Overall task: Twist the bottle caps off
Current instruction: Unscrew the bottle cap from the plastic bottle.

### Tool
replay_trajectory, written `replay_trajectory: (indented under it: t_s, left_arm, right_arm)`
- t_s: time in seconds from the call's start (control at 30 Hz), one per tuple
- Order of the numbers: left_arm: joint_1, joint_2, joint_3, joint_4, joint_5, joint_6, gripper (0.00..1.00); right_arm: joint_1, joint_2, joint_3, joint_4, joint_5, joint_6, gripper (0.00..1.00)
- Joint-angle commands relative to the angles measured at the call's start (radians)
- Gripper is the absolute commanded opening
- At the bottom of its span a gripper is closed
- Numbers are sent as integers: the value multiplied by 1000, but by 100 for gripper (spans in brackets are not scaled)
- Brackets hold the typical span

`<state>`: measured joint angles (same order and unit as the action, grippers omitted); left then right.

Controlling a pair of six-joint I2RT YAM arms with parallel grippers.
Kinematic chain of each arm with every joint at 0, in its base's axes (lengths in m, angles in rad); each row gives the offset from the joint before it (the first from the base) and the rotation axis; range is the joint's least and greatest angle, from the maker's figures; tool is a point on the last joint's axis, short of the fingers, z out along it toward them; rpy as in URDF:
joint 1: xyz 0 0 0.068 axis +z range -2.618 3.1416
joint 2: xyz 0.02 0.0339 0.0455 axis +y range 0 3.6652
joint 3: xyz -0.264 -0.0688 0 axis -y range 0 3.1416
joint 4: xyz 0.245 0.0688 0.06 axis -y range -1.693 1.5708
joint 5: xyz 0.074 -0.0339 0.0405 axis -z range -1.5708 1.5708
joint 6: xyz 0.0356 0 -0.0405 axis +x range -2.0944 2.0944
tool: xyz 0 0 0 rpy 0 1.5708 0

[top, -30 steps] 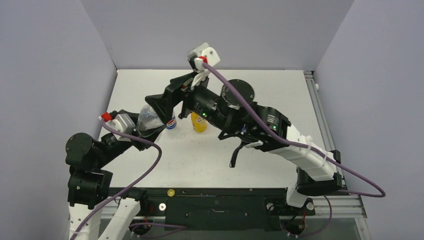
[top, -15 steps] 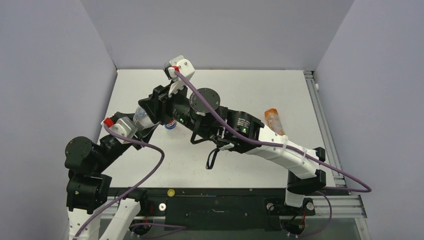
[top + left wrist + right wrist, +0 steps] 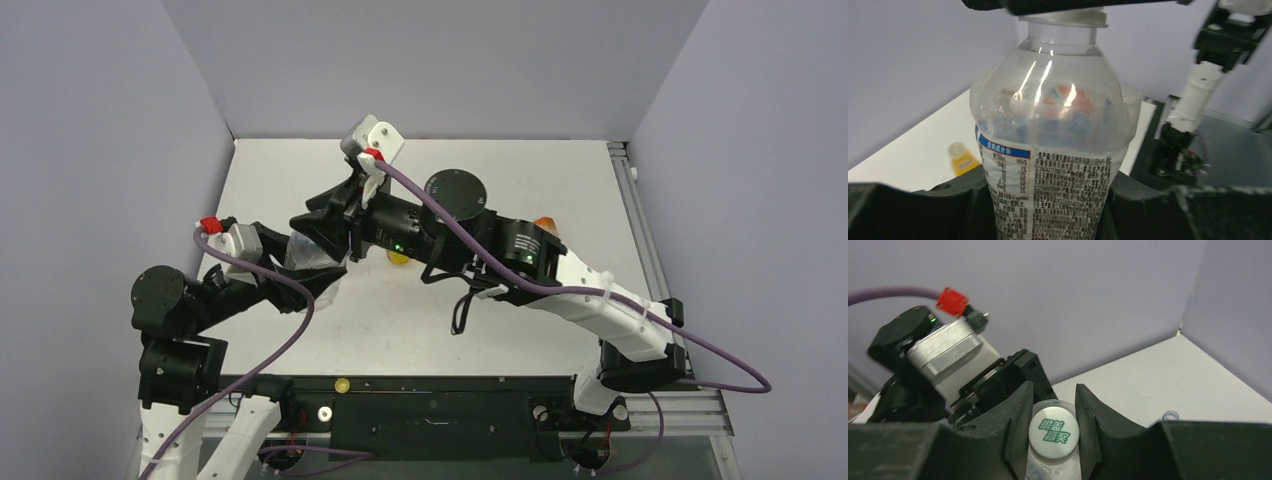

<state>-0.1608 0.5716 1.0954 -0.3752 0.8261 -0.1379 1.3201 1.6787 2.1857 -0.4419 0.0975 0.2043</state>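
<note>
Looking down from above, the left gripper [image 3: 318, 268] is clamped round the clear water bottle [image 3: 305, 250] in the air over the left part of the table. The right gripper [image 3: 338, 225] sits at its top, and the yellow bottle [image 3: 398, 257] stands just beside. At the left wrist, the label sits wedged between dark fingers [image 3: 913, 210]. At the right wrist, both fingers [image 3: 1015, 430] pinch the white cap [image 3: 1053, 433].

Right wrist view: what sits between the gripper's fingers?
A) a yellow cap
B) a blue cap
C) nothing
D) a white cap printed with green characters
D: a white cap with green print sits between the fingers of the right gripper, on the clear bottle that the left gripper holds.
</note>
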Motion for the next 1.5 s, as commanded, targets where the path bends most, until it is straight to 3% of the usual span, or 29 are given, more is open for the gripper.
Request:
replay_trajectory:
  t_s: [0.0,0.1,0.17,0.33,0.37,0.43,0.47,0.5,0.57,0.67,0.77,0.9,1.07,1.17,1.33,1.47]
  left_arm:
    - [3,16,-31,363,281,-478,0]
    - [-1,33,-33,517,337,-632,0]
    - [-2,40,-32,553,340,-683,0]
    - [-3,43,-34,561,340,-681,0]
    - [-3,43,-33,555,340,-670,0]
    - [-3,40,-33,527,330,-605,0]
    - [-3,36,-32,501,320,-582,0]
    - [-3,35,-31,485,314,-522,0]
    - [-2,25,-21,382,274,-376,0]
    - [-1,-1,-3,197,156,-160,0]
    - [-1,-31,-12,100,59,112,0]
    - [-2,-62,-47,56,-114,305,0]
    - [-2,-62,-51,24,-290,396,0]
    - [-1,-56,-44,4,-358,412,0]
    - [-1,-52,-33,-14,-389,414,0]
    - [-1,-55,-31,-10,-384,400,0]
  right_arm:
    - [-22,-154,-1,-53,-345,-180,0]
    - [-47,-197,18,-120,-594,-196,0]
    - [-65,-218,21,-137,-682,-196,0]
    - [-71,-236,7,-165,-741,-247,0]
    - [-69,-233,1,-165,-698,-245,5]
    - [-62,-227,-20,-135,-557,-197,44]
    - [-61,-225,-26,-109,-496,-179,70]
    - [-56,-218,-36,-94,-379,-141,77]
    - [-50,-207,-52,-49,-206,-76,80]
    - [-43,-187,-49,-4,18,19,81]
    - [-23,-154,-28,5,85,97,81]
    - [23,-47,112,-79,183,108,82]
    - [26,57,198,-113,211,131,80]
    - [25,61,167,-70,205,146,70]
    - [23,68,153,-51,199,155,53]
    - [13,69,150,-44,190,162,48]
